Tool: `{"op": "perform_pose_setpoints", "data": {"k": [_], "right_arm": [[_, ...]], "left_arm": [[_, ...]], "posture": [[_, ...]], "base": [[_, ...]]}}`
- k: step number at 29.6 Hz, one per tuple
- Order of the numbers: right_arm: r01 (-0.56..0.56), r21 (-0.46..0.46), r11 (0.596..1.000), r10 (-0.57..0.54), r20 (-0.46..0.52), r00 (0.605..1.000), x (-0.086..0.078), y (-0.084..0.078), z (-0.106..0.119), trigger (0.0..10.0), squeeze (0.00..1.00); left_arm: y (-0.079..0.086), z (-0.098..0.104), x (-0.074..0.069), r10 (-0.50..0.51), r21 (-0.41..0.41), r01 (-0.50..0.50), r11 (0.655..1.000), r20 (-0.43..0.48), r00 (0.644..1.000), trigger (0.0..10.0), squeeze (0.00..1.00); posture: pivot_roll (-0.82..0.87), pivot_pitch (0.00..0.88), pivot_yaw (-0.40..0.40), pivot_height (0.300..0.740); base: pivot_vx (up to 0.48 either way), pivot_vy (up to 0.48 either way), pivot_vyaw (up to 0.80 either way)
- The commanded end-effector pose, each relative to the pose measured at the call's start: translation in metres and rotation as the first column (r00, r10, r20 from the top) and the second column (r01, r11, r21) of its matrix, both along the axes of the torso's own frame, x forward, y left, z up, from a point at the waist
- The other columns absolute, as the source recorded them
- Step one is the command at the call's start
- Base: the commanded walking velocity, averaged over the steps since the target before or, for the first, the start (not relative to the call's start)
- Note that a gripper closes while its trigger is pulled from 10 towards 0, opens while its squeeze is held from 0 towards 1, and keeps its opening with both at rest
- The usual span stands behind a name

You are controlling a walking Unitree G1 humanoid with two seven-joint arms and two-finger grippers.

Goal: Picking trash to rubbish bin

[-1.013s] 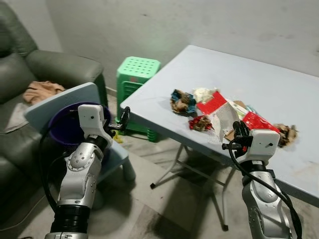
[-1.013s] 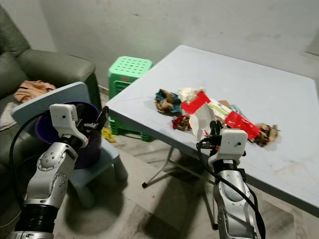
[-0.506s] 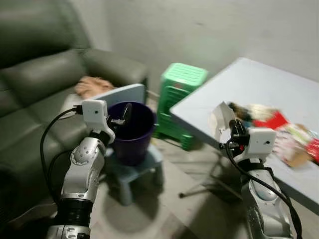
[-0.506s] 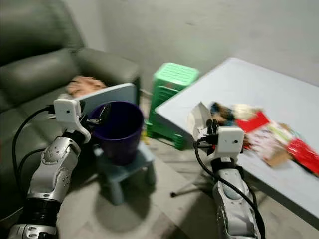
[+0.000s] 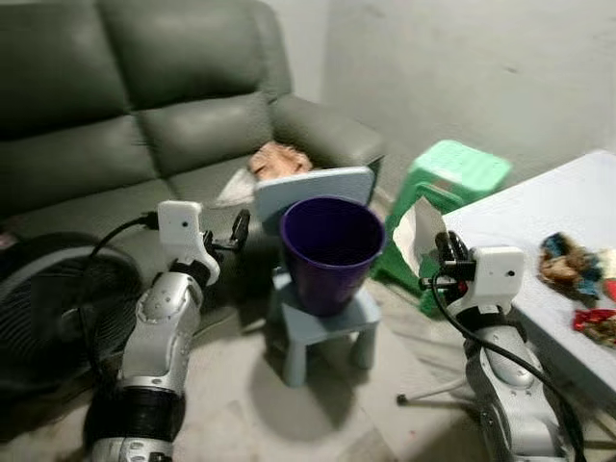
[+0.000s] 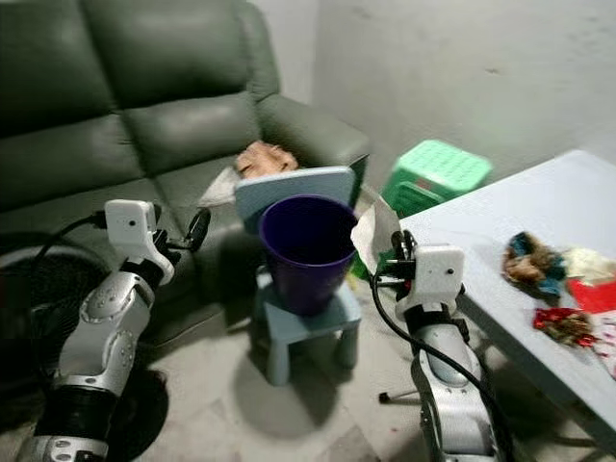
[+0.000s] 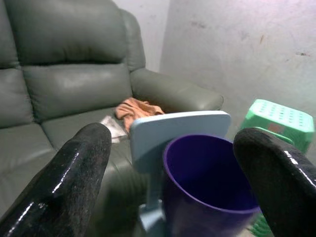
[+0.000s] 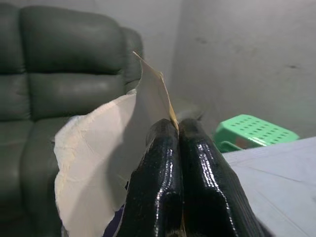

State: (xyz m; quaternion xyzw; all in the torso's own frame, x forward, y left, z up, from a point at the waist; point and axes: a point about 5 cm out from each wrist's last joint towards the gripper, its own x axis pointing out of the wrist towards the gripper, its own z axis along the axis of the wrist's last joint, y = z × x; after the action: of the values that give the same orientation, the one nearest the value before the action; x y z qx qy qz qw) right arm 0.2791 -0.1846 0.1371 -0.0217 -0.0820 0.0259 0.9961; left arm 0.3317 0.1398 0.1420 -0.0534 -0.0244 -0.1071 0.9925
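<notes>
Right gripper [image 8: 177, 148] pinching a crumpled white paper sheet [image 8: 106, 148], lower edge cut off; left gripper [image 7: 173, 163] spread wide.

I see a dark green leather sofa [image 5: 144, 106] against a bare grey wall [image 5: 462, 67], with a green plastic stool [image 5: 448, 178], a small pale blue chair [image 5: 322, 318] and, at the floor's edge, what may be a black fan [image 5: 48, 308].

Head stereo looks down-forward; both wrist cams look close along fingers; all share purple bin [image 5: 330, 250].
</notes>
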Motion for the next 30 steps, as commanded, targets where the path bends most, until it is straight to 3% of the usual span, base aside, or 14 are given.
{"op": "perform_pose_setpoints", "data": {"k": [1,7,25,30], "right_arm": [[-0.020,0.022,1.000,0.020,-0.006,1.000,0.0015,0.0005,0.0005,10.0,0.00],[-0.048,0.000,0.999,0.048,-0.016,0.999,0.0020,0.0009,0.0001,10.0,0.00],[-0.077,-0.011,0.997,0.076,-0.021,0.997,0.0037,0.0024,-0.0016,10.0,0.00],[-0.084,-0.064,0.994,0.083,-0.019,0.996,0.0045,0.0014,-0.0006,10.0,0.00]], "left_arm": [[0.0031,0.0028,-0.0003,0.006,0.020,-0.007,1.000,0.007,1.000,10.0,0.00],[-0.0001,0.0026,-0.0026,-0.017,0.008,0.017,1.000,0.018,1.000,10.0,0.00],[-0.0012,0.0077,0.0017,-0.024,0.015,0.024,1.000,0.041,0.999,10.0,0.00],[-0.0022,0.0084,0.0024,-0.028,0.017,0.027,1.000,0.043,0.999,10.0,0.00]], "posture": [[-0.04,0.000,-0.065,0.740],[-0.03,0.000,-0.069,0.740],[-0.03,0.000,-0.066,0.740],[-0.03,0.000,-0.065,0.740]], "base": [[0.000,0.000,0.00],[0.109,0.000,0.00],[0.406,0.000,0.00],[0.423,0.000,0.17]]}}
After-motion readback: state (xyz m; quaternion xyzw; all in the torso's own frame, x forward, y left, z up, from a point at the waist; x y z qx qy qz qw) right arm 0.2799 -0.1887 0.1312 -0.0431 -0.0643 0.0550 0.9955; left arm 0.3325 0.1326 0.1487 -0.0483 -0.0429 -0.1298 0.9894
